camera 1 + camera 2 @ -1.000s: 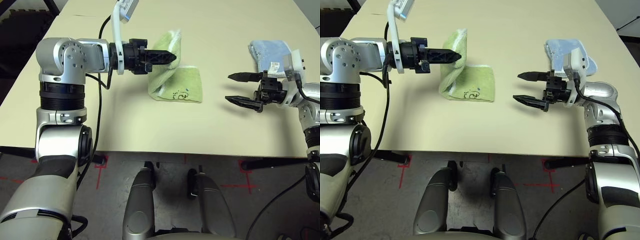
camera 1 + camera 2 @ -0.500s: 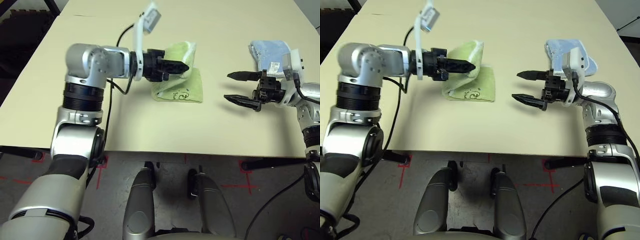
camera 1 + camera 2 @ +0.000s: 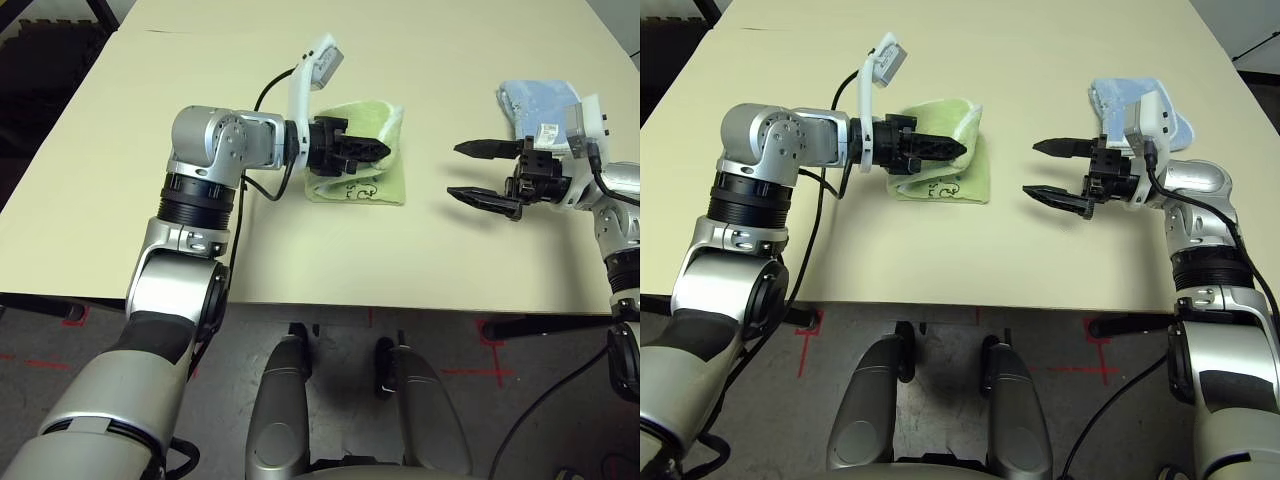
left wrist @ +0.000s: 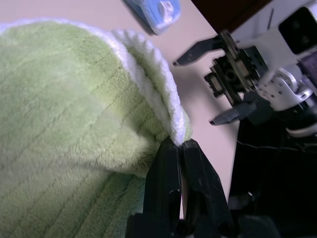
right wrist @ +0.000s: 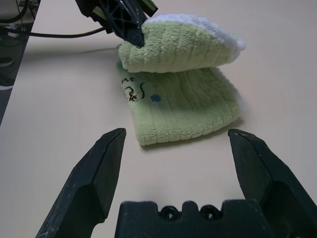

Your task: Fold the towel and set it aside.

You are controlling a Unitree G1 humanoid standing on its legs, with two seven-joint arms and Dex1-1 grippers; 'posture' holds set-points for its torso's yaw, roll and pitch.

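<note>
2 arms over the table (image 3: 300, 260): left gripper (image 3: 958, 151), reaching rightward, pinches the towel (image 3: 970, 180) edge; right gripper (image 3: 1044, 169), level and pointing left, stands wide open.

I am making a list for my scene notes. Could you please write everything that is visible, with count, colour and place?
towel: one, light green with white edging and a small dark logo, on the table in front of the left arm, its upper layer lifted over the lower one
folded cloth: one, light blue, at the far right of the table, behind the right gripper
table: one, cream
floor marks: red, on the grey floor below the table's near edge
left gripper: one, black fingers shut on the towel's white edge
right gripper: one, black fingers open, pointing at the towel, apart from it
</note>
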